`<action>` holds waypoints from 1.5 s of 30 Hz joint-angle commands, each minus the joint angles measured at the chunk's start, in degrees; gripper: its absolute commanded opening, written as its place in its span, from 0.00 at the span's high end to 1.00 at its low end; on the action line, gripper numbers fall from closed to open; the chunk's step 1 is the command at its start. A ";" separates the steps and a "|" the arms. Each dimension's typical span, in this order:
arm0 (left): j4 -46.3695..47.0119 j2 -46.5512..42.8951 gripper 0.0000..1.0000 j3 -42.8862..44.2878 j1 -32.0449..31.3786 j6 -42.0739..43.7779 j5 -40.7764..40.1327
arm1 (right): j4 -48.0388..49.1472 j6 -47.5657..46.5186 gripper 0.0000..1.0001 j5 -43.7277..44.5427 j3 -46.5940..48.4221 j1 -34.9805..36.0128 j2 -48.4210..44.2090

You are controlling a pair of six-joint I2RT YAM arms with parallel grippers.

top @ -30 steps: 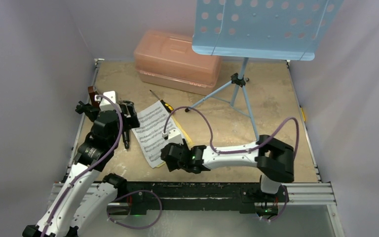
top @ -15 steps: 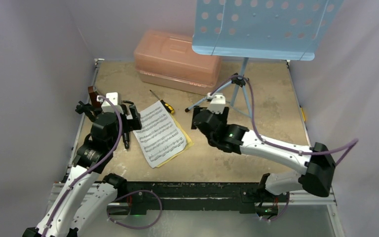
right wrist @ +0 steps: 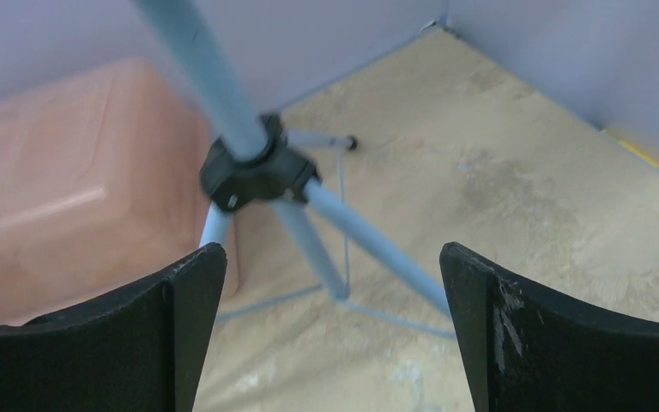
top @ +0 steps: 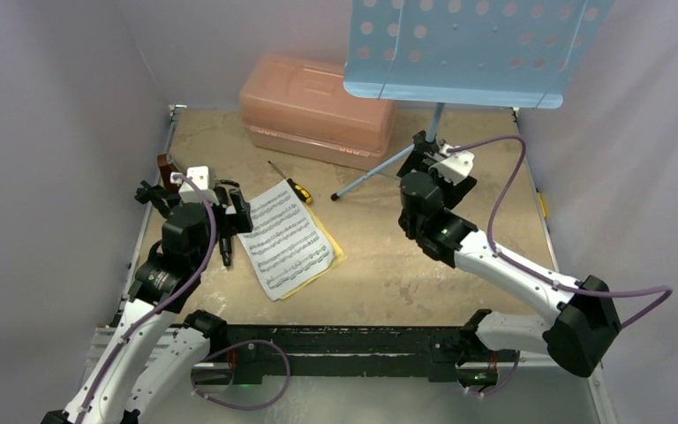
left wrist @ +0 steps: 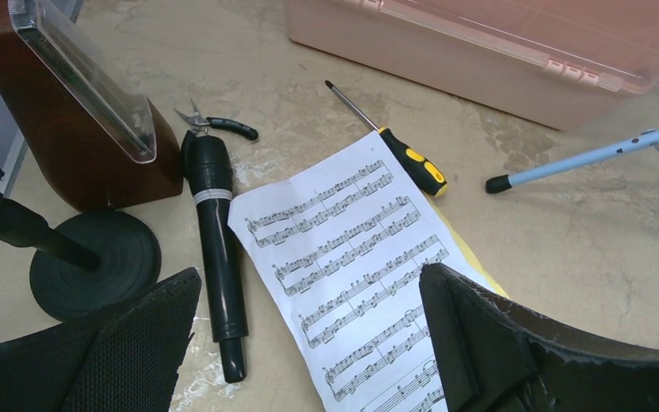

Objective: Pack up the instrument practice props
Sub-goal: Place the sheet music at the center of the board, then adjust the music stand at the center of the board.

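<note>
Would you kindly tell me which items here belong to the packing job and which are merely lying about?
Props to pack: music stand, sheet-music pages, wooden metronome, black pipe, round black base.
Lying about: screwdriver, small pliers, pink case.

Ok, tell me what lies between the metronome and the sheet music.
The black pipe lies flat between the metronome and the sheet music; the left wrist view shows it.

Top camera looks down from high over whole tabletop. Wrist cameras sit low, close, looking past left gripper, right gripper toward pink case, seen in all three.
</note>
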 commanded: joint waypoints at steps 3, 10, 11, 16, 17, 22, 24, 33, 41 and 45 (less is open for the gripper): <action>1.22 -0.97 0.02 -0.93 0.04 0.93 -1.74 | 35.97 -20.86 0.04 -2.61 -2.53 -6.41 4.05; 1.39 -0.74 0.02 -1.35 0.06 0.91 -1.25 | 60.72 -40.81 0.05 -6.49 0.06 -8.66 13.82; 1.47 -0.66 0.02 -1.30 0.11 0.92 -1.07 | 62.36 -42.01 0.05 -6.30 0.77 -9.11 15.03; 1.48 -0.63 0.03 -1.39 0.10 0.93 -0.76 | 74.35 -51.44 0.06 -4.62 2.19 -11.20 20.86; 1.55 -0.72 0.03 -1.38 0.10 0.90 -0.62 | 78.28 -54.99 0.08 -4.39 2.21 -11.44 22.28; 1.66 -0.83 0.03 -1.38 -0.01 0.92 -0.29 | 97.04 -70.39 0.19 -3.49 4.15 -11.64 29.26; 1.66 -0.95 0.03 -1.46 0.00 0.93 -0.21 | 99.81 -74.07 0.32 -3.55 5.28 -11.68 31.20; 1.66 -1.77 0.03 -1.57 -0.16 0.93 -0.03 | 91.70 -67.54 1.00 -5.31 3.77 -11.64 28.33; 1.75 -2.07 0.03 -1.58 -0.43 0.88 -0.07 | 54.26 -41.70 1.00 -25.50 1.34 -13.56 14.37; 1.74 -1.93 0.03 -1.63 -0.43 0.88 0.02 | 49.62 -41.41 1.00 -33.51 -0.64 -14.64 10.29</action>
